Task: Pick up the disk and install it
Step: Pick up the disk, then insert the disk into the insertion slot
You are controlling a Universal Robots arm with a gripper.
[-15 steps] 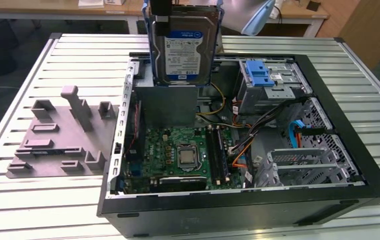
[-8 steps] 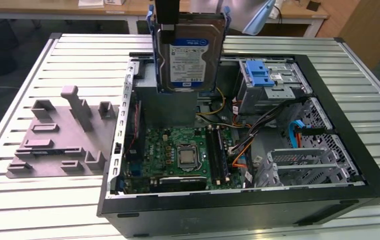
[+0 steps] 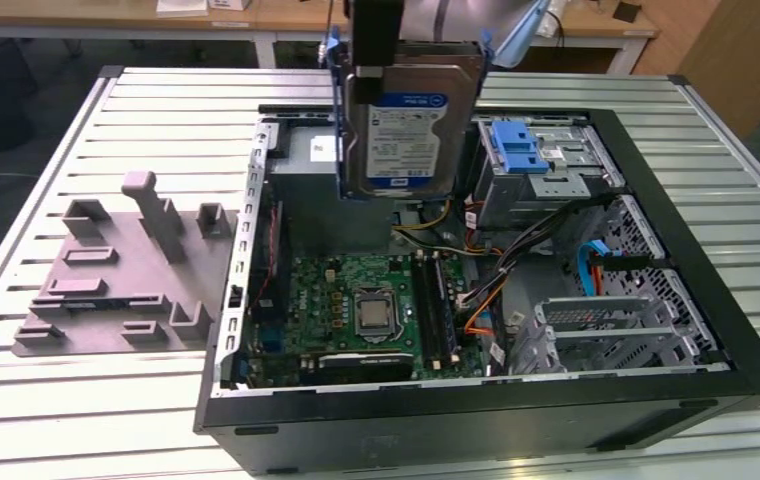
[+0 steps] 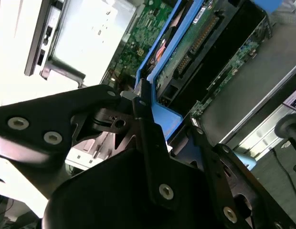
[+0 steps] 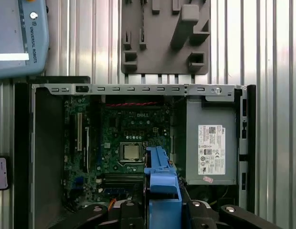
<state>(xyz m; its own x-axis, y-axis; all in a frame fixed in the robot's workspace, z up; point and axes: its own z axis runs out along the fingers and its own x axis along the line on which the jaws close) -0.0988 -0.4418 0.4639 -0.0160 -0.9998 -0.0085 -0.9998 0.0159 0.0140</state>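
Note:
The disk [image 3: 407, 125], a silver hard drive with a white-and-blue label in a blue carrier bracket, hangs upright above the back part of the open computer case [image 3: 700, 250]. My gripper [image 3: 377, 60] is shut on its top edge. In the second wrist view the black fingers [image 4: 144, 129] clamp the blue bracket [image 4: 168, 117], and the disk's green circuit-board side [image 4: 195, 43] runs away from them. In the first wrist view the blue bracket [image 5: 160, 179] sticks out from the gripper [image 5: 162, 212] over the motherboard [image 5: 126, 143].
A metal drive cage with a blue latch [image 3: 527, 150] sits in the case at the exterior view's right of the disk. The grey moulded holder fixture [image 3: 120, 270] lies on the slatted table at the exterior view's left. Cables [image 3: 540, 240] cross the case. A power supply [image 5: 210, 143] fills one corner.

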